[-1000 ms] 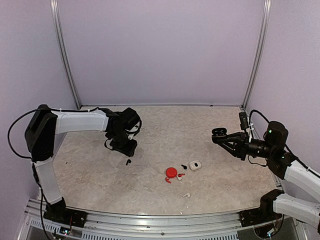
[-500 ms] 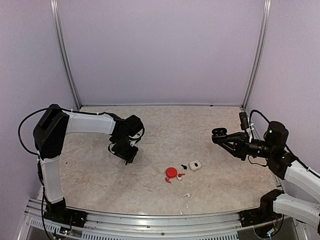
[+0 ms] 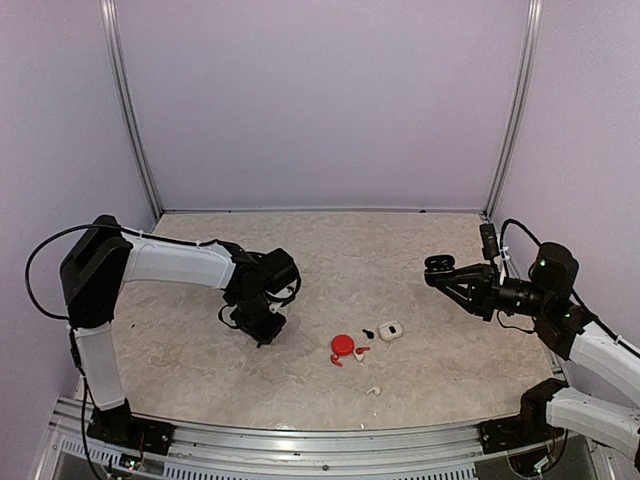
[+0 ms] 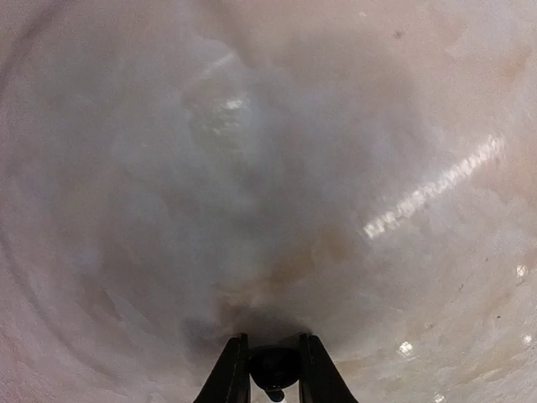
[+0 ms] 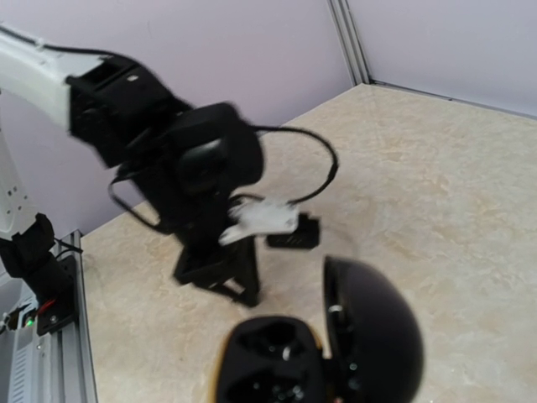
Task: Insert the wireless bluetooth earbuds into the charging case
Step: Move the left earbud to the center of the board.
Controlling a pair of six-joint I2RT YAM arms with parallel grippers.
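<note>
My left gripper [image 3: 262,326] points down at the table; in its wrist view the gripper [image 4: 273,346] has a finger touching each side of a black earbud [image 4: 275,368], shut on it just above the surface. My right gripper [image 3: 440,272] is raised at the right and shut on an open black charging case [image 3: 437,264]. In the right wrist view the case [image 5: 273,361] shows empty sockets and its lid [image 5: 373,332] stands open. Another black earbud [image 3: 368,332], a red earbud [image 3: 361,350] and a white earbud [image 3: 373,390] lie on the table.
A red case [image 3: 343,345] and a white case [image 3: 390,329] lie mid-table between the arms. Another white earbud [image 3: 357,357] lies beside the red case. The left arm [image 5: 168,159] shows across the table in the right wrist view. Walls close in behind and on both sides.
My left gripper has moved right and toward the near edge, down over the black earbud that lay on the table, and now holds it. The right arm has stayed still.
</note>
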